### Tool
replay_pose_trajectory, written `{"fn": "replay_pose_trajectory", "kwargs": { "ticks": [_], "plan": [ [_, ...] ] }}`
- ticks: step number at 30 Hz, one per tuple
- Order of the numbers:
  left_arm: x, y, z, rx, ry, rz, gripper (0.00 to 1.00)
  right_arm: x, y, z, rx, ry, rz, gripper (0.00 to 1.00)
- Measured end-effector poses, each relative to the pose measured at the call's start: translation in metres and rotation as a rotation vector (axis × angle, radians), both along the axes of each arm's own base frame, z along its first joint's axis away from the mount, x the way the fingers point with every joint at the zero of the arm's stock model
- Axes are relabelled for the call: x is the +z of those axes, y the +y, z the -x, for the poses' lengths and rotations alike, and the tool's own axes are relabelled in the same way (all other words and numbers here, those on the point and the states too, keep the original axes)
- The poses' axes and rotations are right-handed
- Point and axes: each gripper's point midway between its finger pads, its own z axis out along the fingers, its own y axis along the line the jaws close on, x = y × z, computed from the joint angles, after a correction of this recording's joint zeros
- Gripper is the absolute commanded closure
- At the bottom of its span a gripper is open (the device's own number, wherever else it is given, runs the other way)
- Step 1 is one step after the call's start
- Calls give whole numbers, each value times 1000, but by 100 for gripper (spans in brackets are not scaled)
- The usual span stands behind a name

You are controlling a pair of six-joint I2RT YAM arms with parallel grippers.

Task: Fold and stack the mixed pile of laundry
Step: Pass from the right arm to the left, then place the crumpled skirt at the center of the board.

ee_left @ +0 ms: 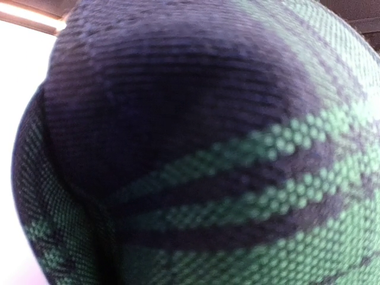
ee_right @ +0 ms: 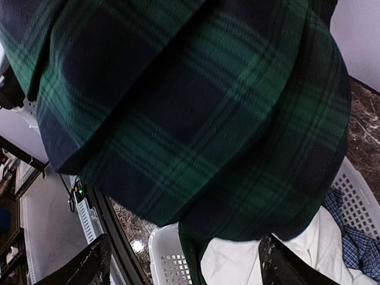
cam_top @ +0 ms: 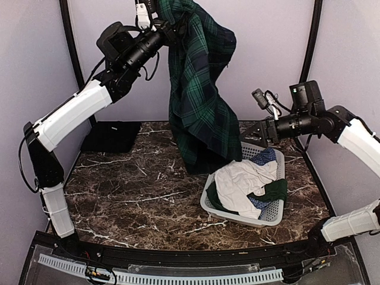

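The green-and-navy tartan skirt (cam_top: pixel 199 101) hangs full length from my left gripper (cam_top: pixel 169 29), which is raised high at the back and shut on its top edge. Its hem hangs clear of the table and the rim of the basket. The left wrist view holds mostly tartan weave (ee_left: pixel 208 148), and the fingers are hidden. My right gripper (cam_top: pixel 249 133) is open beside the skirt's lower right side, over the basket, holding nothing. In the right wrist view the skirt (ee_right: pixel 190 119) hangs ahead of the spread fingers (ee_right: pixel 92 267). A folded black cloth (cam_top: pixel 111 136) lies at the back left.
The white slatted basket (cam_top: pixel 237 218) stands right of centre and holds a white garment (cam_top: pixel 240 184), a blue checked item (cam_top: pixel 264 157) and a dark green piece (cam_top: pixel 273 191). The right wrist view shows the basket (ee_right: pixel 172 261), the white garment (ee_right: pixel 237 264) and the checked item (ee_right: pixel 356 249). The table is brown marble.
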Motion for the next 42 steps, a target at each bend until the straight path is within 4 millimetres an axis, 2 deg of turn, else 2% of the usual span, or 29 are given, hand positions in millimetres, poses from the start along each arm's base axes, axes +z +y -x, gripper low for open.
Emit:
{"fn": "replay_pose_trajectory", "kwargs": {
  "ticks": [5,10,12,15,18,21,24,26,27,28,30,33,35,36,38,42],
  "plan": [
    [19,36,-3,86,1,13,100,-34,31,21,114,51,73,18],
    [38,68,-3,129,7,34,100,-67,40,32,144,105,137,17],
    [42,76,0,119,21,39,100,-71,40,31,136,109,145,17],
    [43,77,10,70,50,31,100,-68,41,29,136,98,136,17],
    [29,77,22,22,106,2,100,-69,41,28,131,95,139,17],
    [-5,84,39,-17,200,-33,100,-72,42,28,128,95,142,17],
    [-61,93,56,-44,323,-72,99,-76,43,30,133,103,147,17],
    [-108,96,62,-58,423,-99,72,-80,45,34,140,107,155,17],
    [-134,97,63,-62,478,-112,50,-81,46,36,147,108,160,17],
    [-164,98,64,-61,540,-136,42,-83,48,39,153,109,168,17],
    [-226,98,62,-48,686,-183,7,-88,53,44,163,113,187,17],
    [-314,107,61,26,907,-275,1,-98,56,51,166,129,217,17],
    [-346,119,62,97,993,-319,1,-104,56,55,166,139,240,16],
    [-354,127,62,142,1017,-328,1,-107,56,58,165,143,253,16],
    [-355,141,63,210,1027,-335,1,-112,59,64,171,150,278,16],
    [-327,157,64,280,982,-306,1,-129,66,83,208,179,343,15]
  ]
}}
